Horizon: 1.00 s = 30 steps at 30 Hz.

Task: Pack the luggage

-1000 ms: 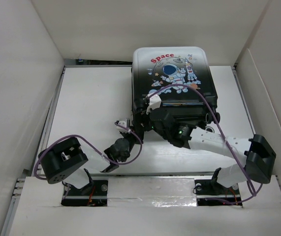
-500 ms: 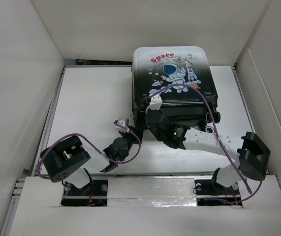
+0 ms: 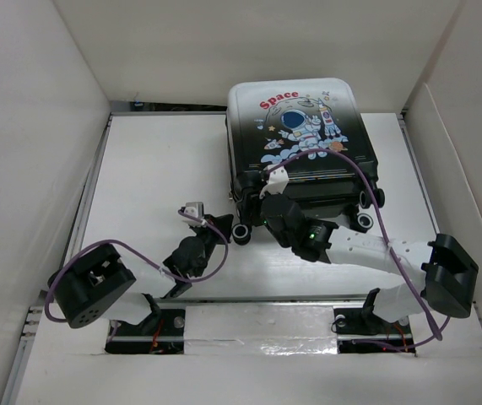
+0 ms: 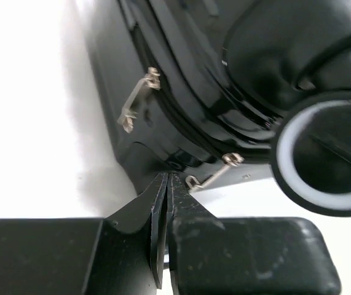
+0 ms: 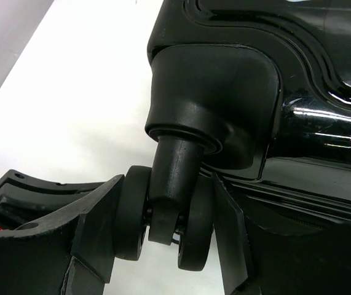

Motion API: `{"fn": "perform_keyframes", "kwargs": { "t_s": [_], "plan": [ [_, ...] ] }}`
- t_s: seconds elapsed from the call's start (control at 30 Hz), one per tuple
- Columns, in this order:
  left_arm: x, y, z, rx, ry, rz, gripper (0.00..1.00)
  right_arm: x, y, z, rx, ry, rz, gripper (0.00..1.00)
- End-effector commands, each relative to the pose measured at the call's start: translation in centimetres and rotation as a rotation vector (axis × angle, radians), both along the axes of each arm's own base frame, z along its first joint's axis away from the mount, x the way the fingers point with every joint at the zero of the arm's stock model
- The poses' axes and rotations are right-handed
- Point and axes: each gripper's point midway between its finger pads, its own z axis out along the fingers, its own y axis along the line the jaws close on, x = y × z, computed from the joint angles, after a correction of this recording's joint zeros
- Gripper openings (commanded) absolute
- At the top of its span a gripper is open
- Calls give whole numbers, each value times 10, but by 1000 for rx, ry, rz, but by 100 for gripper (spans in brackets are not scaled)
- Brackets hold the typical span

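The luggage (image 3: 295, 126) lies shut at the back middle of the table, astronaut print up and wheels toward me. It also shows in the left wrist view (image 4: 181, 74) and the right wrist view (image 5: 298, 74). My right gripper (image 3: 273, 198) is at its near edge. In the right wrist view my right gripper (image 5: 168, 184) is shut on a black double wheel (image 5: 132, 215), one finger on each side. My left gripper (image 3: 221, 224) is at the near left corner. In the left wrist view my left gripper (image 4: 166, 179) is shut and empty, its tip just beside a metal zipper pull (image 4: 212, 173).
White walls box in the table on the left, back and right. A white-rimmed wheel (image 3: 241, 234) sticks out at the near left corner, and it is close on the right in the left wrist view (image 4: 323, 153). A second zipper pull (image 4: 137, 98) hangs on the side seam.
The right gripper has shut at the luggage's near edge, and the wheels now show. The left arm has swung left, its gripper staying by the near left corner.
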Motion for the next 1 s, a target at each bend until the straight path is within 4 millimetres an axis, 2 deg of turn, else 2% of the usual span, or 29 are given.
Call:
{"fn": "perform_keyframes", "kwargs": {
  "t_s": [0.0,0.03,0.13,0.17,0.27,0.4,0.5,0.8,0.97],
  "plan": [
    [-4,-14,24,-29,-80,-70,0,7,-6,9,-30,-45,6,5],
    [-9,-25,27,-24,-93,-135,0,7,-4,9,-28,-45,11,5],
    [-19,-49,28,-17,-110,-239,26,6,1,11,-26,-45,31,5],
    [-19,-52,29,-18,-117,-251,39,6,2,10,-25,-42,37,5],
    [-24,-65,28,-40,-123,-303,49,5,5,12,-17,-43,52,5],
    [-18,-77,32,-66,-136,-313,50,3,8,12,-18,-41,72,5],
    [-9,-77,35,-77,-138,-269,48,1,10,13,-11,-39,88,4],
    [12,-67,39,-16,-144,-142,42,-2,11,14,-1,-41,108,3],
    [18,-56,37,25,-156,-86,43,-4,12,17,11,-47,123,3]
  ]
}}
